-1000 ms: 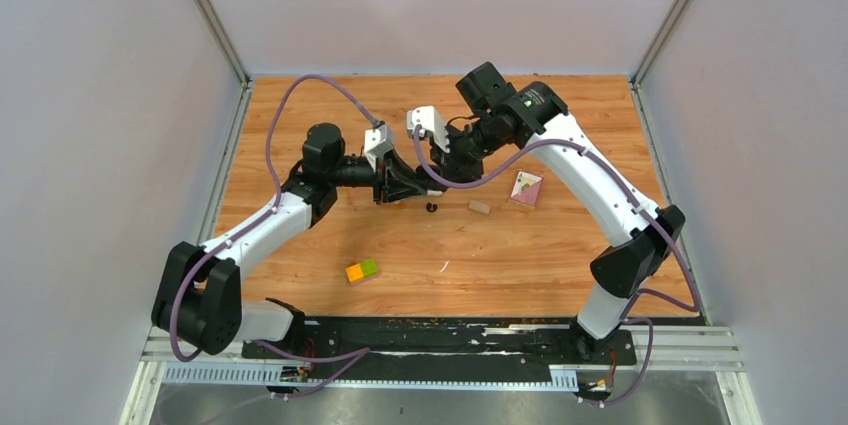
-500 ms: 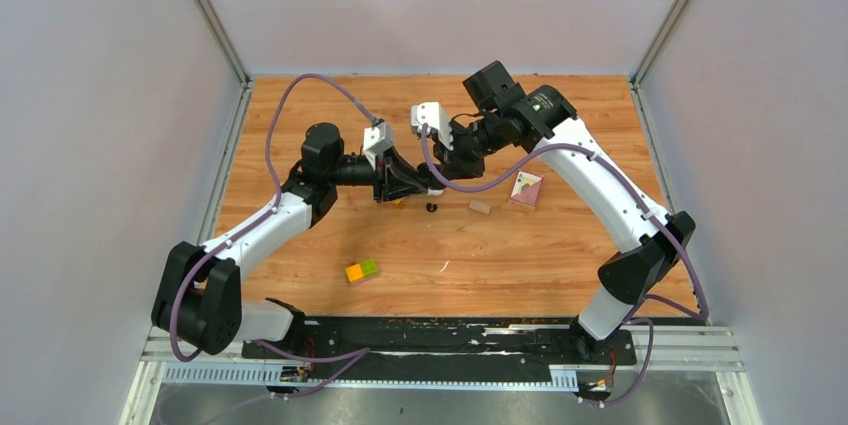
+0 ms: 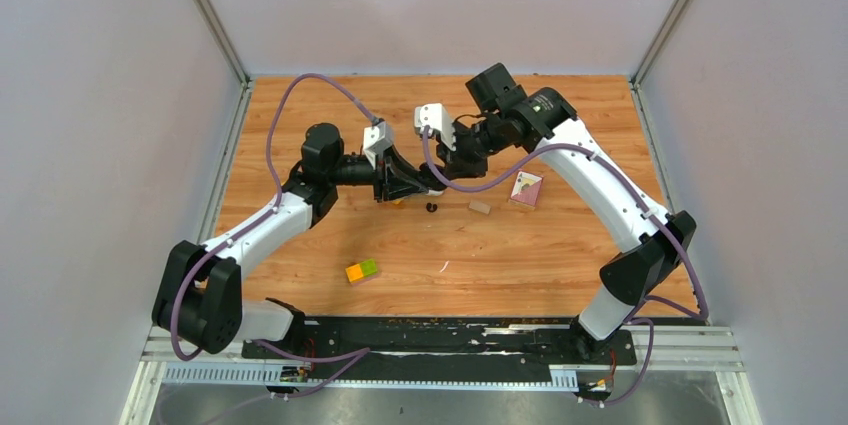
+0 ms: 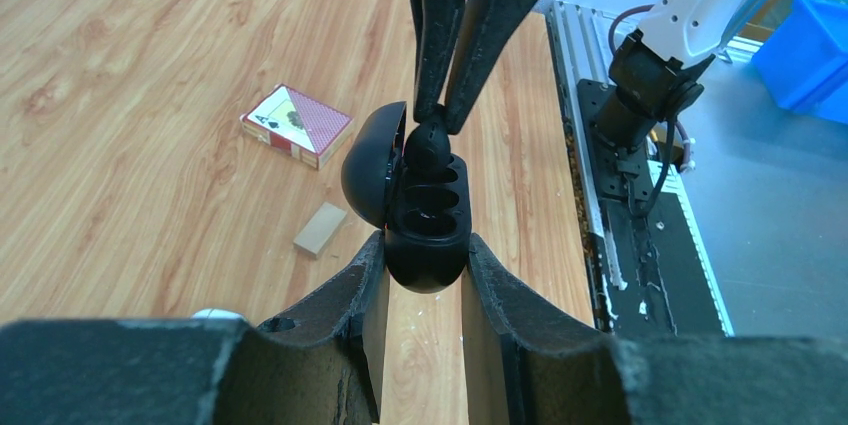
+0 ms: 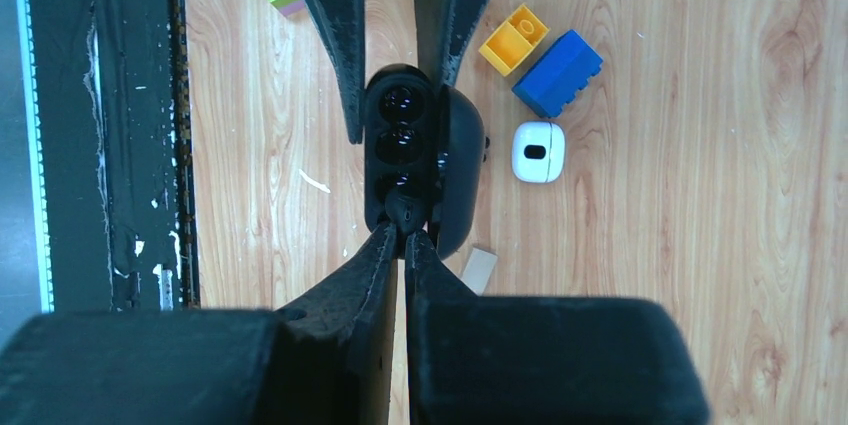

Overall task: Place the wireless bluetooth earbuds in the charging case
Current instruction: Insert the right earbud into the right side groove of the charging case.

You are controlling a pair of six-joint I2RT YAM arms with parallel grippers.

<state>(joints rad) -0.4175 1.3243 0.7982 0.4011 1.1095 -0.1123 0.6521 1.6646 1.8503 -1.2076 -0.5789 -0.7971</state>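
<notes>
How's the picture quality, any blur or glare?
Left wrist view: charging case sharp, soft sheen on its lid, fingers of the left end effector blurred. Right wrist view: glints in the case's wells, black earbud low-contrast against it, right end effector blurred near the lens. Top view: even light, soft shadows.

A robotics lab test cell. The left arm (image 3: 255, 230) and the right arm (image 3: 600, 185), both white and black, are bolted to a black rail (image 3: 450, 333) at the near edge of a wood-grain desk (image 3: 520, 275). Plain grey panels (image 3: 100, 145) on aluminium posts (image 3: 205, 10) box the desk in on three sides. Purple cables (image 3: 285, 105) loop over the arms. Toy blocks (image 3: 362, 270) and a card pack (image 3: 526, 188) lie on the desk. A blue bin (image 4: 810, 50) shows beyond the rail in the left wrist view.
</notes>
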